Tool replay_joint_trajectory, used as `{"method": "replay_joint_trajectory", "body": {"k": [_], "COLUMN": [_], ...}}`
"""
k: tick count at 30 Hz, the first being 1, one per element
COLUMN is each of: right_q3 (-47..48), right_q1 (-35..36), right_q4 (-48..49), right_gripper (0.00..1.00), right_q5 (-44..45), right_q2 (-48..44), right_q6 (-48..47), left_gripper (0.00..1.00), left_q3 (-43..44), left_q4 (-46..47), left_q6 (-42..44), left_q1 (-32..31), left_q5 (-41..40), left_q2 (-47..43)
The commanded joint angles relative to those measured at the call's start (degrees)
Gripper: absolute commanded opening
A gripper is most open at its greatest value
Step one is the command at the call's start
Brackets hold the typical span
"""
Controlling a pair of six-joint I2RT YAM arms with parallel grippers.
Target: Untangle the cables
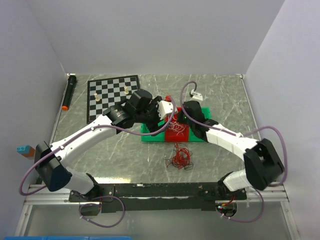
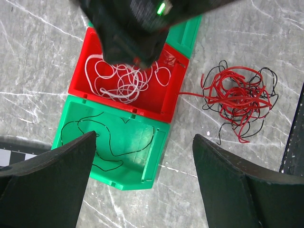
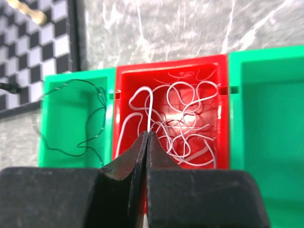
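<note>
Your right claw (image 3: 148, 134) is clamped on a white strand (image 3: 149, 109) (left claw (image 2: 145, 142) gapes); cables (image 1: 180, 157) lie behind it, basewards, right arm nearer.

Overhead rear view, wrist views close, sharing red bin (image 2: 164, 99)

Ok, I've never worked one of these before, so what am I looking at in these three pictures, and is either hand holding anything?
Two robot arms are bolted to a table, each ending in a two-fingered hand. The wide picture looks down from above and behind them; the other two come from cameras on the wrists. On the table sit a red bin of white wire between two green bins, one with a black wire, plus a loose red and black tangle and a chessboard. The right hand is shut, apparently pinching a white strand over the red bin. The left hand hangs open above, holding nothing.
</note>
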Motion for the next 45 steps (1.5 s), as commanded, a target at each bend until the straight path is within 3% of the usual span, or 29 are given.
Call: {"method": "replay_joint_trajectory", "body": {"k": [1,6,13,15,20,23,29,33,39,45], "right_q3": [3.9,6.4,9.4,10.1,5.5,3.8,-1.2,-4.9,-13.4,-19.5], "right_q1": [1.7,2.5,2.5,2.3,2.2,2.2,2.1,1.7,0.6,0.6], "right_q4": [-0.3,-2.2,-5.5,-7.4,-4.4,-5.1,-10.0,-15.1,-21.0,-21.8], "right_gripper": [0.00,0.00,0.00,0.09,0.44,0.55,0.57,0.56,0.55,0.54], "right_q5": [2.0,2.9,2.9,2.0,-1.8,-3.3,-3.3,-1.8,-1.1,-5.0], "right_q2": [6.3,12.9,15.5,13.7,0.6,-6.0,-17.8,-24.9,-36.3,-39.4], "right_q6": [0.9,2.5,3.7,3.9,3.3,3.2,3.2,4.1,7.8,10.7], "left_gripper": [0.87,0.87,0.87,0.87,0.88,0.88,0.89,0.91,0.93,0.92], "left_q3": [2.0,2.1,1.5,0.9,-2.2,-4.3,-3.2,-1.8,-0.3,5.9], "left_q4": [1.4,1.4,1.5,1.0,-0.1,0.3,-2.1,-4.1,0.3,1.0], "left_q6": [0.3,0.2,-0.5,-1.1,-2.1,-2.0,1.2,9.6,19.9,22.5], "left_q1": [0.0,-0.1,0.0,-0.1,-0.1,-0.1,-1.1,-4.4,-8.6,-9.1], "left_q5": [0.1,0.3,1.0,1.7,4.5,6.0,9.1,10.7,8.0,9.6], "left_q2": [-1.6,-1.7,-2.0,-2.4,-3.3,-4.0,-2.6,0.0,6.6,14.7]}}
